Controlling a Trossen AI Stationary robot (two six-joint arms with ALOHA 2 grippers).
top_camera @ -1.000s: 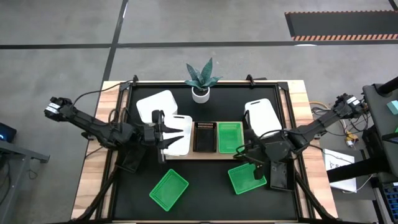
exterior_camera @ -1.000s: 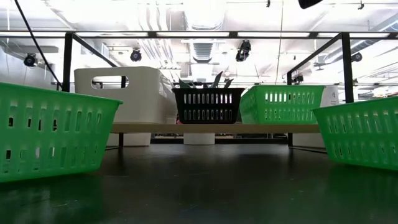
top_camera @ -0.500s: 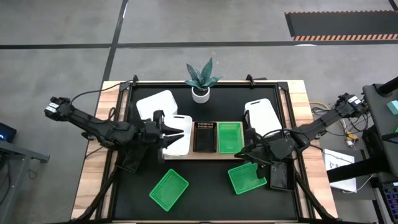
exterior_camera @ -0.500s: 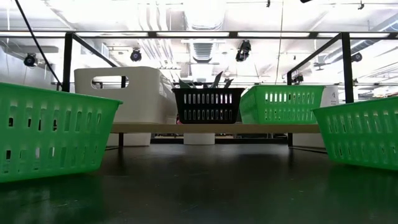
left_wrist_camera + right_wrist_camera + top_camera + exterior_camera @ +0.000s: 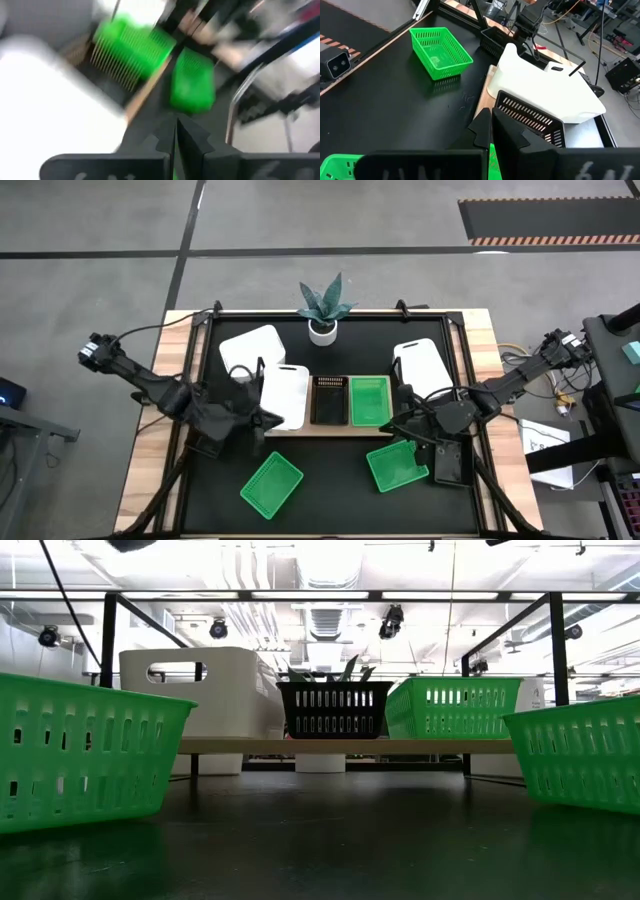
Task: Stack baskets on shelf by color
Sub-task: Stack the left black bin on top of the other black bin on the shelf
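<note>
The wooden shelf (image 5: 330, 426) carries a white basket (image 5: 284, 395), a black basket (image 5: 329, 400) and a green basket (image 5: 369, 400) side by side. Two more green baskets (image 5: 272, 483) (image 5: 397, 466) rest on the black mat, and two white baskets (image 5: 251, 348) (image 5: 420, 366) rest farther back. My left gripper (image 5: 263, 419) is shut and empty, beside the near left corner of the shelf's white basket. My right gripper (image 5: 402, 423) is shut and empty, above the gap between the shelf's green basket and the near right green basket.
A white plant pot (image 5: 322, 331) stands at the far edge of the mat. In the low view the shelf (image 5: 340, 746) shows its front edge, with the two loose green baskets (image 5: 80, 755) (image 5: 580, 752) at either side. The black mat (image 5: 335, 480) lies bare between them.
My left gripper has drawn back off the shelf's white basket toward the table's near left and turned. My right gripper has gone a little toward the far edge, from over the near right green basket toward the shelf. No basket has moved.
</note>
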